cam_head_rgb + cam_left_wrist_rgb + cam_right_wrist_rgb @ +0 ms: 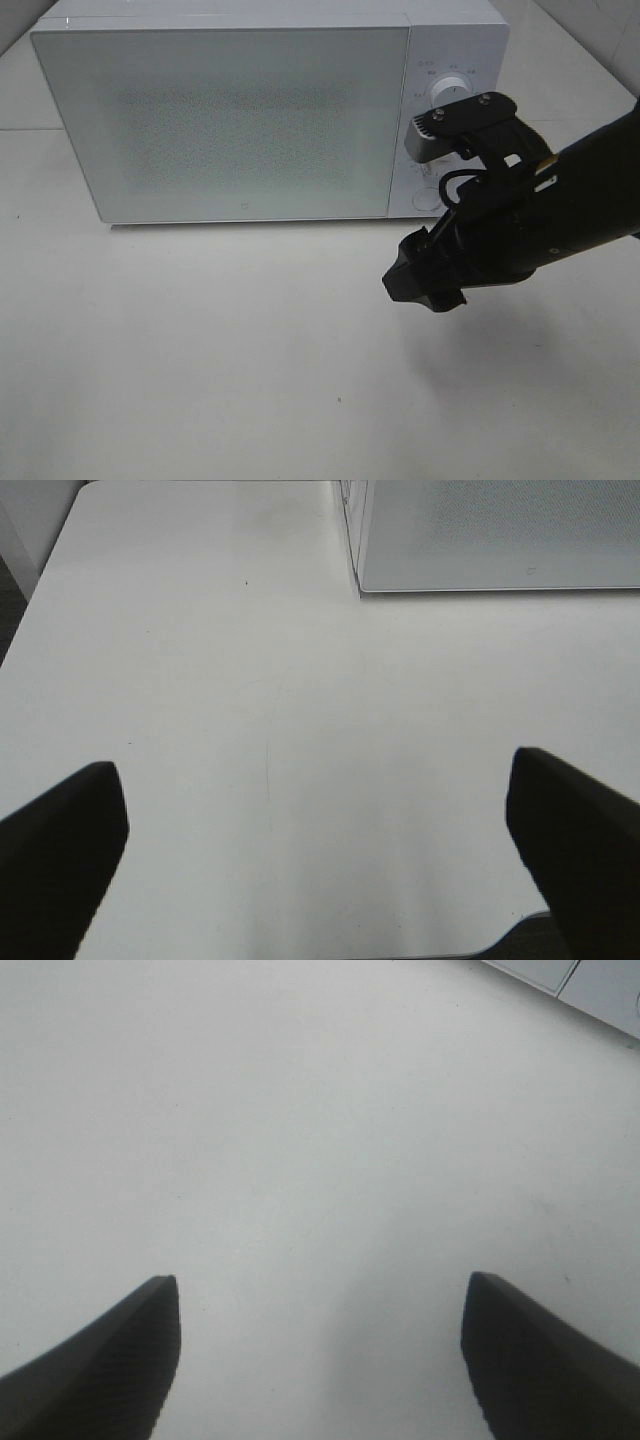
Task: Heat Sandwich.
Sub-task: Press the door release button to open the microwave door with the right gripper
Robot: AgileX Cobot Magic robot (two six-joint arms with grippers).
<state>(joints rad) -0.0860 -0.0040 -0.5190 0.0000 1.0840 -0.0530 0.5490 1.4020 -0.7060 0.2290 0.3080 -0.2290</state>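
The white microwave sits at the back of the counter with its door shut. The sandwich is not in any picture. So nobody can tell where it lies, which way it points, or which way its long side runs. It may be behind the frosted door, but that cannot be seen.

The right claw hangs over bare counter, near the side with the dial. Its jaws are apart and hold nothing. The left claw is apart and empty too.

The next step looks like working the door or dial. The right claw should come in slowly and straight, so the microwave does not slide.
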